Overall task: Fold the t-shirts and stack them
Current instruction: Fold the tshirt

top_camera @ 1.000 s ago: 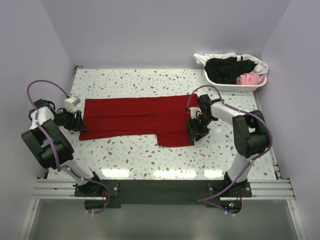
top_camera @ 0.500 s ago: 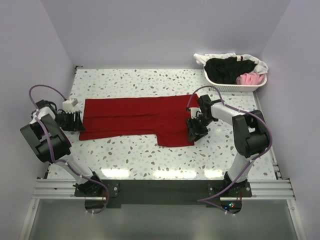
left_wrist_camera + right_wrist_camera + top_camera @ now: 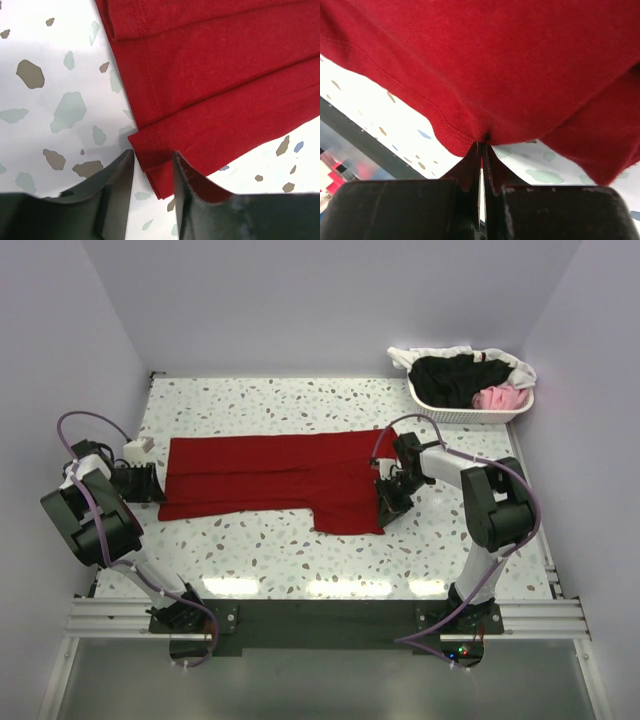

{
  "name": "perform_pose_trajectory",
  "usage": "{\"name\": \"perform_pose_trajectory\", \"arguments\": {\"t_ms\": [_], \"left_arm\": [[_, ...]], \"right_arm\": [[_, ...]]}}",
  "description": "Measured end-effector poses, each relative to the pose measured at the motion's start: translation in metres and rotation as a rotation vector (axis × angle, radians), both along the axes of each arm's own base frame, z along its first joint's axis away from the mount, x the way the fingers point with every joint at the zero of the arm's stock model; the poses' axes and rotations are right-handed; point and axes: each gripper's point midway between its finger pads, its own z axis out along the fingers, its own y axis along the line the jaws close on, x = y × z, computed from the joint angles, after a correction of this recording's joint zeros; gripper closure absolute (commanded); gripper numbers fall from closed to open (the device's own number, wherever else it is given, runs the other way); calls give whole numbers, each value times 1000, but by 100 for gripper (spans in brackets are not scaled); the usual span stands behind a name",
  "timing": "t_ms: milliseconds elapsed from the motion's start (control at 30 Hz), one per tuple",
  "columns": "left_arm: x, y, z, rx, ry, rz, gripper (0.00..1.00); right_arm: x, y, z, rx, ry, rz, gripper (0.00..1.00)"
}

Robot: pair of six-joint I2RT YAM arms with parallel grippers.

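Observation:
A dark red t-shirt (image 3: 270, 475) lies spread flat across the middle of the table. My left gripper (image 3: 157, 483) sits low at its left end. In the left wrist view that gripper (image 3: 152, 157) stands part open, its jaws either side of the folded corner of the shirt (image 3: 215, 75), with a gap still showing. My right gripper (image 3: 386, 502) is at the shirt's right edge. The right wrist view shows it (image 3: 483, 145) shut on a pinch of the red cloth (image 3: 485, 60), which is raised off the table there.
A white slotted basket (image 3: 522, 406) stands at the back right corner, holding a black t-shirt (image 3: 455, 378), a pink one (image 3: 500, 397) and a white one (image 3: 430, 355) draped over its rim. Walls close off the left, back and right.
My right gripper has closed on the shirt's right edge. The left gripper's jaws have narrowed around the shirt's left corner, and the left gripper has come down a little.

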Motion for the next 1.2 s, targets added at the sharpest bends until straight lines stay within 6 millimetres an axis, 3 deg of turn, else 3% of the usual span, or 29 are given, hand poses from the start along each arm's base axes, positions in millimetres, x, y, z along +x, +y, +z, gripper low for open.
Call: {"name": "perform_pose_trajectory", "arguments": {"t_ms": [267,433,633,933,1200], "left_arm": [[0,-2,1,-12,-4,-3,83],[3,-4,5,-25,-15,-5,100],[16,-1,16,-39,-56,-7,100],[33,1,19,-93,-73,11,100],[40,3,15,-120,-66,27,100]], "right_arm": [[3,8,23,62,-51,7,100],[12,14,44,102,-114,21,100],[37,20,65,128,-197,28,100],[102,24,122,174,-397,3,100],[141,23,124,180,-409,-54,100]]}}
